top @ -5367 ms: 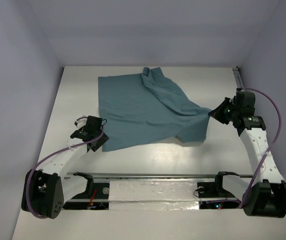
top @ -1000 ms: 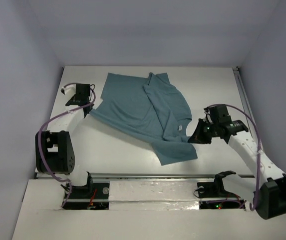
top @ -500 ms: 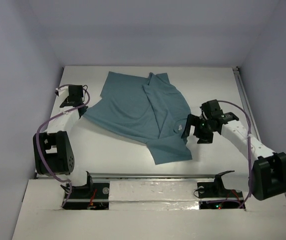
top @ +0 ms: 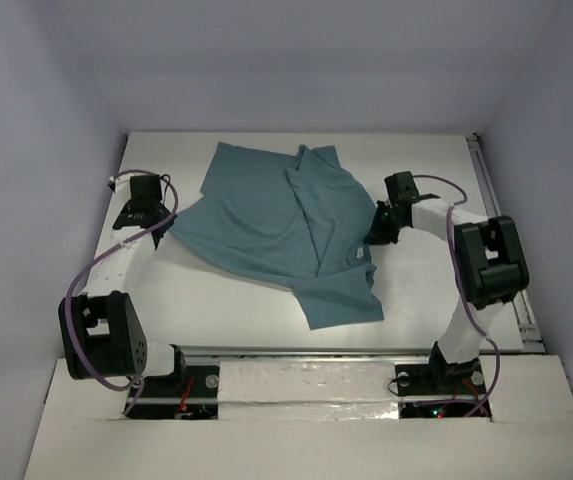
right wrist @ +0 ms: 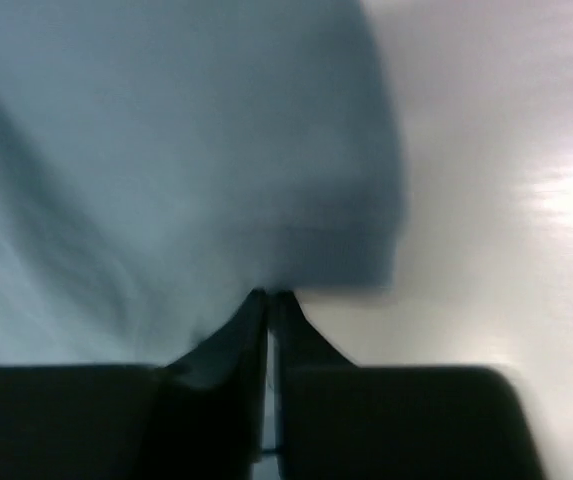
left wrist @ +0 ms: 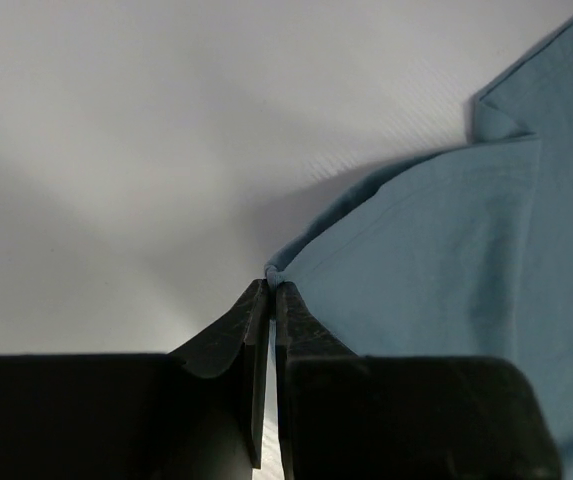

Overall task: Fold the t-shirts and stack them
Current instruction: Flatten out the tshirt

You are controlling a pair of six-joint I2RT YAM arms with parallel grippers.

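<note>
Right fingers (top: 378,228) swung in to t-shirt's (top: 276,225) right edge, nearly together, blurred, hold unclear. Left fingers (left wrist: 270,292) pinched shut on its left corner. Thin rumpled teal cloth spread on white table (top: 216,300).

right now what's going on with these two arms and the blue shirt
Two robot arms are working a teal t-shirt that lies rumpled, partly folded over, on the table. The left gripper is shut on its left edge, drawn out to a point. The right gripper is closed at the right edge, apparently pinching it; that view is blurred.
</note>
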